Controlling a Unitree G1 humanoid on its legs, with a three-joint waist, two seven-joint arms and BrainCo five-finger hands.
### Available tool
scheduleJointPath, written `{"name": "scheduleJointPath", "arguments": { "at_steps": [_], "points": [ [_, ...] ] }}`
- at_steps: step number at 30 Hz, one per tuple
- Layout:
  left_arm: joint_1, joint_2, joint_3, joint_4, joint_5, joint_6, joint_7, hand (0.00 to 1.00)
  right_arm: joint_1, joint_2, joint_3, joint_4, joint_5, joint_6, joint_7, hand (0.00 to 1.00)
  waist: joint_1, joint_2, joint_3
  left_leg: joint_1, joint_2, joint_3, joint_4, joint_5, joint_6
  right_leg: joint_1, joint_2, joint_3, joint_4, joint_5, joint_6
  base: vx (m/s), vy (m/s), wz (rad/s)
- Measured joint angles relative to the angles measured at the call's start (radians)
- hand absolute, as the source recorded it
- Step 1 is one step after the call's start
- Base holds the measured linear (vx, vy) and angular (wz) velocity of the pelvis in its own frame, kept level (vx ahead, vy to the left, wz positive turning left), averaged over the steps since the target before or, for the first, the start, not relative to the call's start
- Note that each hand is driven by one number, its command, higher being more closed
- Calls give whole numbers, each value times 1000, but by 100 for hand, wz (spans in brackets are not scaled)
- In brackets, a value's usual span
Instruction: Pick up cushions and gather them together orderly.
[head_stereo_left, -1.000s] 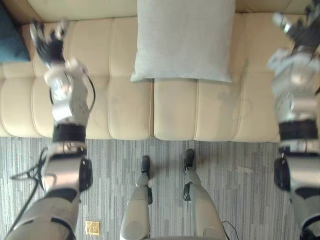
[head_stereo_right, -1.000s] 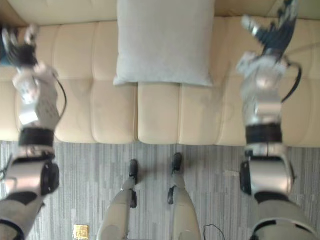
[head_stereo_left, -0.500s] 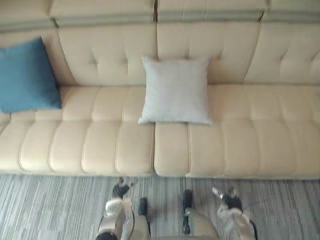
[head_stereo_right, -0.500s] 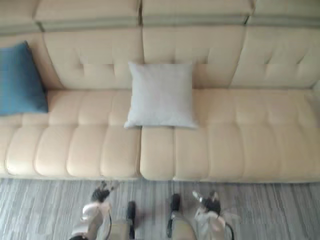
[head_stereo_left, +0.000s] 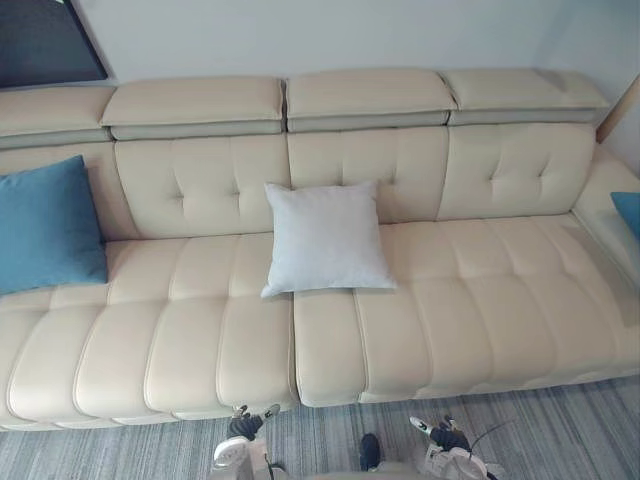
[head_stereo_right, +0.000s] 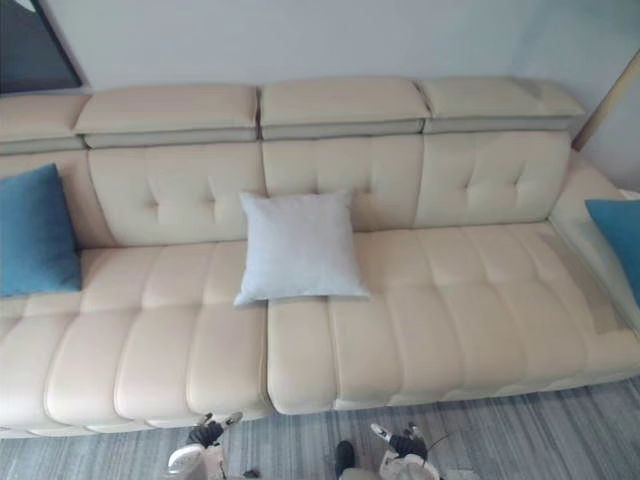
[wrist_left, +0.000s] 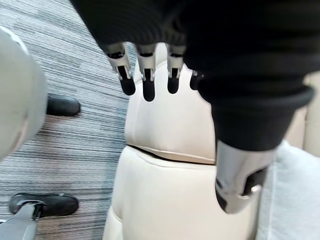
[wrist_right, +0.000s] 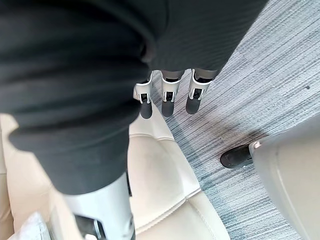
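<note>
Fingers (wrist_left: 148, 89) straight, empty; right blue cushion (head_stereo_right: 618, 240) cut off.

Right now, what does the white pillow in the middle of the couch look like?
The white pillow is square, plain and soft-looking, like cloth, with pointy corners. It leans back against the cream couch, its bottom edge on the seat, across the seam between two seat parts. Only the couch touches it.
</note>
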Motion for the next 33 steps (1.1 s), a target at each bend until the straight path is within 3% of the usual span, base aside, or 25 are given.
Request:
{"name": "scheduleJointPath", "arguments": {
  "at_steps": [1,2,3,5,6,7,8,9,10,12,14,15,16,19,20,21,23,25,26,33],
  "points": [
    [0,3,0,-9,0,0,1,0,1,1,4,9,-1,0,0,0,0,-12,-2,-1,-7,-14,9,0,0,8,-20,1,71,-12,15,17,-107,71],
    [5,11,0,-24,1,0,0,0,6,8,5,13,-2,-1,0,0,0,-39,-14,-16,-23,-36,38,0,0,22,-55,12,128,-17,38,18,-161,59],
    [0,15,11,-30,1,0,0,0,4,13,3,14,-2,-1,0,0,5,-62,-19,-40,-31,-44,68,-1,0,15,-43,8,116,-20,56,-39,-152,40],
    [6,-22,30,-28,1,3,1,0,-37,0,2,11,0,-2,-4,0,29,-11,-28,-88,-3,-40,60,38,42,47,-2,16,-9,-23,73,-81,-95,0],
    [7,-41,30,-32,1,0,1,0,-55,-12,4,10,0,-3,-4,0,38,-3,-5,-93,11,-40,49,72,11,74,-5,31,-47,-56,42,-135,-169,5],
    [-14,-40,26,-30,-2,2,4,0,-82,1,6,11,4,-3,-5,0,42,-19,23,-128,-5,-40,85,70,8,104,-15,27,-107,-116,13,-155,-207,10],
    [-20,-43,24,-30,-2,3,5,0,-90,3,7,10,7,-3,-5,0,41,-18,30,-145,-1,-42,101,65,2,109,-13,11,-145,-125,3,-220,-188,6],
    [-27,-47,16,-30,-3,1,13,0,-104,1,11,10,9,-5,-8,0,55,10,39,-188,31,-42,128,50,-21,133,16,-17,-226,-124,-8,-225,-152,-7],
    [-29,-47,8,-19,-3,1,18,0,-118,0,27,10,11,-6,-12,0,55,40,62,-207,69,-48,141,45,-53,152,50,-43,-288,-119,-49,-302,-163,-9],
    [-36,-45,9,-11,-2,2,20,0,-109,6,39,10,12,-7,-18,0,49,46,79,-211,88,-64,132,73,-68,146,67,-67,-278,-110,-60,-304,-131,15],
    [-27,-43,10,-9,0,1,19,0,-80,4,45,26,12,-5,-23,0,48,27,77,-198,85,-71,84,110,-67,130,53,-89,-277,-103,-83,-278,-69,24],
    [-31,-44,10,-8,8,1,18,0,-75,2,44,42,13,-2,-26,0,43,24,77,-206,80,-65,132,97,-50,128,41,-101,-291,-88,-92,-211,30,22],
    [-31,-46,9,-9,12,1,17,0,-69,-9,44,43,14,-1,-30,0,33,22,77,-216,68,-65,216,39,-27,127,33,-103,-322,-63,-98,-195,52,18],
    [-30,-45,9,-9,15,1,18,0,-69,-6,44,44,15,-1,-30,0,30,18,75,-190,55,-66,339,-76,-16,115,21,-81,-360,-23,-84,-171,170,-16],
    [-29,-46,10,-4,15,4,18,0,-68,-2,44,44,15,0,-30,0,27,34,65,-142,48,-75,315,-153,-28,101,24,-52,-362,-7,-58,-130,216,-36],
    [-28,-46,10,-3,14,5,19,0,-68,-3,44,44,15,0,-30,0,27,35,64,-136,47,-75,306,-161,-28,100,26,-49,-362,-6,-56,-125,258,-47],
    [-9,-23,9,4,14,18,21,0,-36,39,42,49,16,9,-23,0,23,-4,18,-110,6,-18,203,-149,-2,106,1,-10,-419,46,-26,6,180,-42],
    [-2,-15,8,9,14,23,21,0,-26,46,41,49,16,11,-19,0,13,-17,9,-78,-16,2,172,-148,2,130,-17,0,-454,72,-22,39,149,-32],
    [4,-15,7,14,14,25,21,0,-22,44,21,48,16,11,-18,0,2,-13,5,-53,-24,12,163,-150,3,162,-19,14,-493,95,-16,13,91,-20],
    [5,-11,-13,56,17,25,17,0,-1,26,-77,53,17,10,-11,0,-1,21,-28,-5,-34,41,102,-132,6,183,-6,47,-566,129,6,99,33,-17]
  ]
}}
